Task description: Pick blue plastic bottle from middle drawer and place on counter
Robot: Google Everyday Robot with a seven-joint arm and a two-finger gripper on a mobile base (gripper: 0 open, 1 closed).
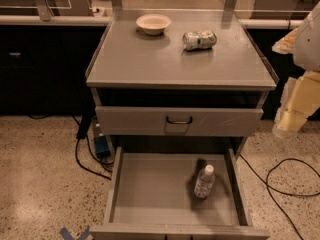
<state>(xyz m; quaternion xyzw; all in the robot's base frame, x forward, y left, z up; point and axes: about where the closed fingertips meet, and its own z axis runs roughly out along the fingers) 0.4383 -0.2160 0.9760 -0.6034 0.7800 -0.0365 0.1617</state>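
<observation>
The blue plastic bottle, clear with a white cap and a pale label, stands upright in the right half of the open middle drawer. The drawer is pulled out towards me. The counter is the grey cabinet top above it. My gripper shows as a cream-coloured part at the right edge of the view. It is to the right of the cabinet, at about the height of the upper drawer front, well above and to the right of the bottle. It holds nothing that I can see.
A cream bowl and a silver-and-green can lying on its side sit at the back of the counter. A drawer front with a black handle juts out above the open drawer. Black cables lie on the speckled floor.
</observation>
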